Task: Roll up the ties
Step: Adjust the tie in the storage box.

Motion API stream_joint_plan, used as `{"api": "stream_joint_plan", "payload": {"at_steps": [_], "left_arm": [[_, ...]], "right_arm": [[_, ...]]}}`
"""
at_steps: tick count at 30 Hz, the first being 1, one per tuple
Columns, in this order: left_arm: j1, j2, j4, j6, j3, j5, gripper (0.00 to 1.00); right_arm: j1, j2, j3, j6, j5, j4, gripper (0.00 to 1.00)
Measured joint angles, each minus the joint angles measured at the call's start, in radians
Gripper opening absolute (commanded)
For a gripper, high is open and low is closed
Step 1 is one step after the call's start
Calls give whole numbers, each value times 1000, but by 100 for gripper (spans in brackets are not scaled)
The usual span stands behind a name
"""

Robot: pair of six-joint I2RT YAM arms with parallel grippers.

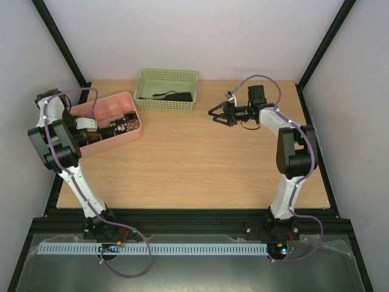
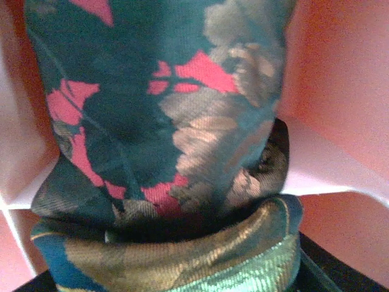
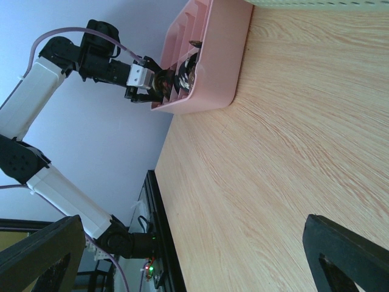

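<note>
Pink tray (image 1: 135,97) holds the rolled tie (image 2: 170,152), tight against the left claw (image 1: 117,129); its grasp cannot be told. Seating the coil snug between walls should stop it unrolling. Right claw (image 1: 217,114) hangs released over the tabletop (image 1: 200,164).

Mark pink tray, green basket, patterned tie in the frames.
pink tray (image 1: 115,106): top external view, bare far compartment.
green basket (image 1: 164,104): top external view, near wall.
patterned tie (image 2: 152,121): left wrist view, middle of the fabric face.
</note>
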Motion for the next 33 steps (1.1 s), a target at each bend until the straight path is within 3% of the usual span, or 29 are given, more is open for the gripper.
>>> {"api": "stream_joint_plan", "payload": {"at_steps": [4, 10, 14, 17, 24, 29, 33], "left_arm": [[0, 12, 10, -10, -20, 0, 44], [0, 18, 31, -21, -55, 0, 69], [0, 19, 20, -20, -39, 0, 80], [1, 21, -8, -20, 5, 2, 82], [7, 21, -49, -10, 43, 2, 77], [8, 21, -58, -2, 43, 6, 54], [5, 21, -51, -11, 31, 18, 48]], "right_arm": [[0, 0, -5, 15, 1, 14, 99], [0, 0, -5, 36, 4, 35, 99], [0, 0, -5, 45, 8, 45, 99], [0, 0, -5, 50, 9, 51, 99], [0, 0, -5, 60, 13, 63, 99], [0, 0, -5, 68, 14, 74, 99], [0, 0, -5, 72, 15, 79, 99]]}}
